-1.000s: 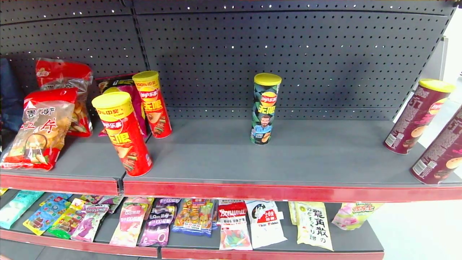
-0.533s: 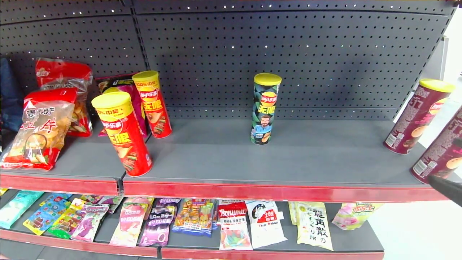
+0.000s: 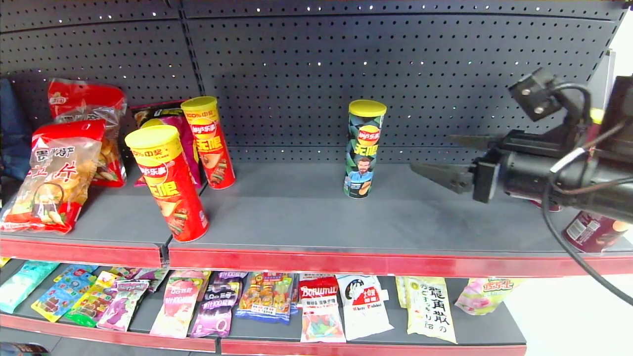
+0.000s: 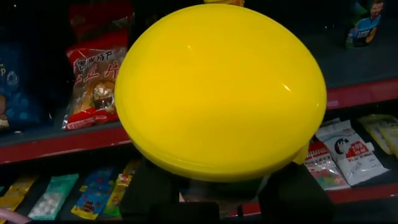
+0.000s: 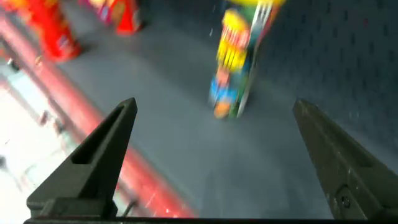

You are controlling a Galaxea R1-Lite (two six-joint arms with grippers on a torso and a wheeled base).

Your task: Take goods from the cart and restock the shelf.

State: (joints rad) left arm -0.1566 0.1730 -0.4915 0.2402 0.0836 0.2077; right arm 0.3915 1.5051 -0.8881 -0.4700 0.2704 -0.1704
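A green chip can (image 3: 363, 148) with a yellow lid stands upright mid-shelf; the right wrist view has the same green can (image 5: 238, 62) ahead. My right gripper (image 3: 447, 158) hangs open over the upper shelf (image 3: 306, 217), to the right of that can and apart from it, with nothing between its fingers (image 5: 93, 168). In the left wrist view my left gripper (image 4: 217, 196) is shut on a chip can whose yellow lid (image 4: 221, 87) faces the camera, out in front of the shelf. Its body is hidden under the lid.
Two red chip cans (image 3: 168, 183) (image 3: 207, 143) and red snack bags (image 3: 54, 178) stand at the shelf's left. A maroon can (image 3: 591, 230) shows partly behind my right arm. Several flat packets (image 3: 316, 306) lie on the lower shelf. Bare shelf lies between the red and green cans.
My right arm has come in from the right edge and swung up over the shelf, now covering the maroon cans. The cans and bags have not moved.
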